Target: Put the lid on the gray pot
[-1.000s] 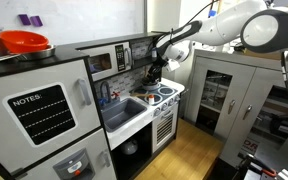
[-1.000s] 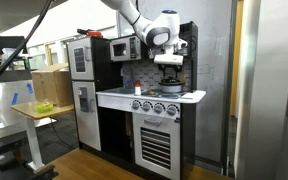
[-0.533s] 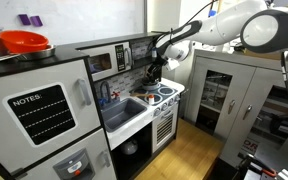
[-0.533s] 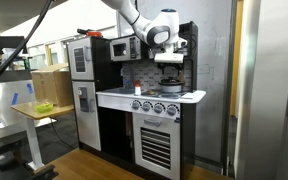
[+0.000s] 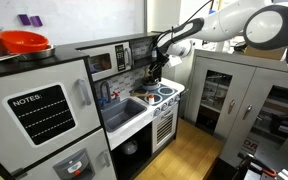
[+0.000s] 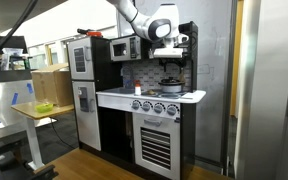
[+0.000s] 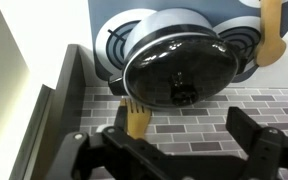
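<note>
Lid [image 7: 176, 62] atop gray pot [image 7: 184, 13], wooden fork [image 7: 136, 120] just beside, pincer [image 7: 184, 150] released above

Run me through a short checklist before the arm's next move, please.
1. Lid covers the gray pot: ok, looks seated.
2. Gripper open, holding nothing: ok.
3. Fingers apart from the lid's knob: ok.
4. Pot sits on the stove burner: ok.
5. Lid level all round: cannot tell, rim partly hidden.
6. Fingers clear of the wooden utensil: cannot tell.
</note>
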### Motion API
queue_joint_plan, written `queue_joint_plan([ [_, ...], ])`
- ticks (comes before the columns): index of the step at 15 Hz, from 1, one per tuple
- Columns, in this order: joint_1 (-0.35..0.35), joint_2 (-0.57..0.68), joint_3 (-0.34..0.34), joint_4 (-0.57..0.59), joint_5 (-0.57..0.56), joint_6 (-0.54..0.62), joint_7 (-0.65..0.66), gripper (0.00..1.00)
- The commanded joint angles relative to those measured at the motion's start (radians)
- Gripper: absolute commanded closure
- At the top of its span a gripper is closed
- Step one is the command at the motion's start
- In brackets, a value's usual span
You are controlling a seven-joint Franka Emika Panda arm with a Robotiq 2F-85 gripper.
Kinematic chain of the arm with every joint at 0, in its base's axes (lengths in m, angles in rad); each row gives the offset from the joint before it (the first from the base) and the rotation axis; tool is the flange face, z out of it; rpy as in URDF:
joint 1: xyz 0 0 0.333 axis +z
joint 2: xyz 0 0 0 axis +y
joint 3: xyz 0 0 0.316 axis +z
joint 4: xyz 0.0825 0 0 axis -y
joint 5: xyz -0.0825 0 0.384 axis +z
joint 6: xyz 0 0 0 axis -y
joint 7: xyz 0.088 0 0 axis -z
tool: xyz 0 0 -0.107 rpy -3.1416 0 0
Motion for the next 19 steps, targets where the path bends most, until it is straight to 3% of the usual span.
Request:
queue_joint_plan([
  [1,0.015,-0.072,-0.025,-0.076,-0.051,-0.024,0.093,0.00],
  [5,0.004,-0.161,-0.012,-0.149,-0.070,-0.166,0.150,0.00],
  [7,-0.015,-0.228,0.003,-0.187,-0.042,-0.300,0.127,0.00],
  [14,0.025,-0.469,-0.096,-0.230,-0.050,-0.820,0.198,0.00],
  [19,0.069,-0.559,-0.156,-0.250,-0.072,-0.936,0.279,0.00],
])
